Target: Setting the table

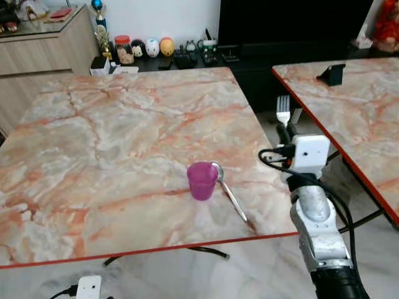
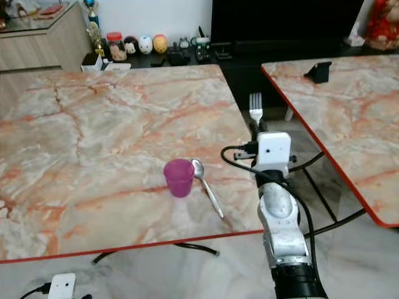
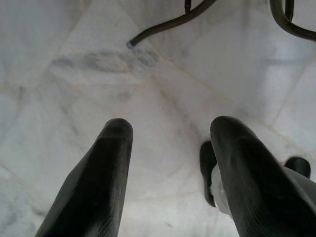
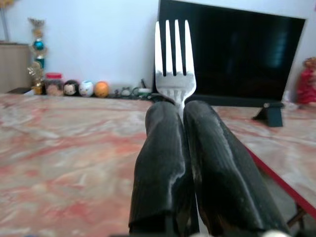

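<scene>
R arm raised beside table [image 1: 124, 124], gripper [image 4: 178, 109] clamping fork [image 4: 174, 59] nearly level.

1. A square counter [image 1: 112, 124] with a pink-veined marble top and a thin red edge takes up the left and middle of the scene.
2. A small translucent magenta plastic cup [image 1: 202, 180] stands upright on it, toward the near right corner.
3. A silver metal spoon [image 1: 228, 192] lies just right of the cup, bowl beside the cup's rim, handle pointing to the near right edge.
4. A second counter of the same marble [image 1: 355, 106] stands to the right, carrying a small black stand [image 1: 331, 74] at its far end.
</scene>
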{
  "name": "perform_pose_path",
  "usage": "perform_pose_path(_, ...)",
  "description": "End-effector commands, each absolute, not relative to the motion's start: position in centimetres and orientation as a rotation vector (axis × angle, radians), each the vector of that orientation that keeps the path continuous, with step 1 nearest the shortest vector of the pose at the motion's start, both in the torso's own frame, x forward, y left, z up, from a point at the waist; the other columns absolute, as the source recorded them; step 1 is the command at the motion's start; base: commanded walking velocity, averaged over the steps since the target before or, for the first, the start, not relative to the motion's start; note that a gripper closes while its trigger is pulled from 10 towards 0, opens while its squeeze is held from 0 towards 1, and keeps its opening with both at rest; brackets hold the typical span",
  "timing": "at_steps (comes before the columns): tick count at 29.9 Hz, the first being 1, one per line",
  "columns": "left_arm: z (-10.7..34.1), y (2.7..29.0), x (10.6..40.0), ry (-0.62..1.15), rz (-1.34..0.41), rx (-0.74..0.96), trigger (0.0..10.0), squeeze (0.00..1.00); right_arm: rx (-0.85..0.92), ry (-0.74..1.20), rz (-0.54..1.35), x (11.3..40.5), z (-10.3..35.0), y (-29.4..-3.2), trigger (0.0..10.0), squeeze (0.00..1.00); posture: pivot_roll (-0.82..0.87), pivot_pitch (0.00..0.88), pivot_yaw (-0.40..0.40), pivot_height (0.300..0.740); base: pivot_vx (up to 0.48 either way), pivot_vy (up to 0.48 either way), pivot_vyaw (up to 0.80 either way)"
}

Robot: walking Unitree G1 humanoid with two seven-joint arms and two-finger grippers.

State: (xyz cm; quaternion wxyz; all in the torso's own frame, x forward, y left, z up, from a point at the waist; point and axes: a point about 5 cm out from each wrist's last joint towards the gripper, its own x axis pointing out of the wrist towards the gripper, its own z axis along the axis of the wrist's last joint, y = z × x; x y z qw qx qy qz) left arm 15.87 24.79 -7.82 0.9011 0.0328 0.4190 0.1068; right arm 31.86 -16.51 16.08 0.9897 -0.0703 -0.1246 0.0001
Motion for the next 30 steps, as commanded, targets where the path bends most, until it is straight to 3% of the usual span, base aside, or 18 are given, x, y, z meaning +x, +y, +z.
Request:
perform_pose_path(1, -7.88, 24.89, 15.66, 0.872, 0.219, 0.082, 10.0, 0.00, -0.135, -0.284, 0.023, 31.93, 16.91, -15.86, 10.0, 0.00, -0.07, 0.000, 0.024, 0.720, 0.000, -0.368, 0.00)
perform_pose_path(27, -7.73, 24.66, 16.13, 0.858, 0.212, 0.078, 10.0, 0.00, -0.133, -0.271, 0.031, 32.40, 17.07, -15.46, 10.0, 0.00, -0.08, 0.000, 0.024, 0.720, 0.000, -0.415, 0.00)
perform_pose_path(30, -7.72, 24.61, 16.18, 0.857, 0.210, 0.077, 10.0, 0.00, -0.147, -0.276, 0.034, 32.42, 17.15, -15.44, 10.0, 0.00, -0.08, 0.000, 0.024, 0.720, 0.000, -0.480, 0.78)
